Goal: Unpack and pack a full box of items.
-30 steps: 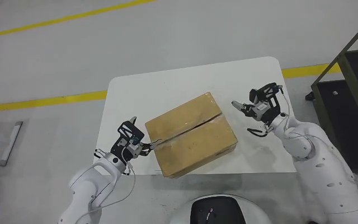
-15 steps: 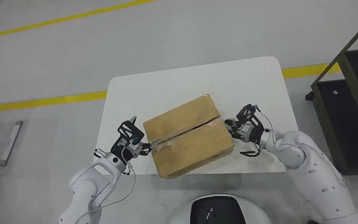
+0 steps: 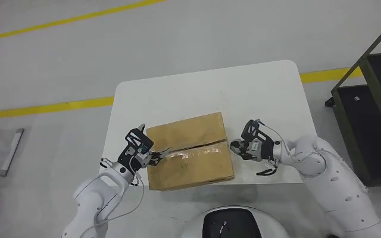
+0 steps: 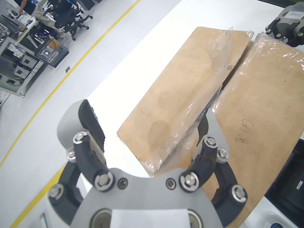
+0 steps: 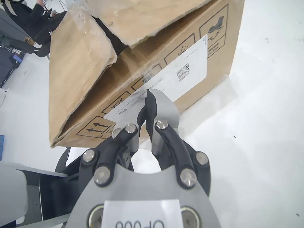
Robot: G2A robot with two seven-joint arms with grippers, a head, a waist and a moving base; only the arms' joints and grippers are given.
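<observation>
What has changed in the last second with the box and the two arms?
The right gripper swung in from beside the box to its end wall, now shut, and pushed it; the box turned, that end coming towards the robot, and lies nearly square with the table. The left gripper stayed open at the flap seam on the other end.

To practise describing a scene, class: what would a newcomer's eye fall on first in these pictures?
A brown cardboard box lies at the near edge of the white table, its top flaps shut, with crinkled clear tape along the seam. The left hand sits open at one end of that seam. The right hand, shut, points at the white label on the opposite end.
</observation>
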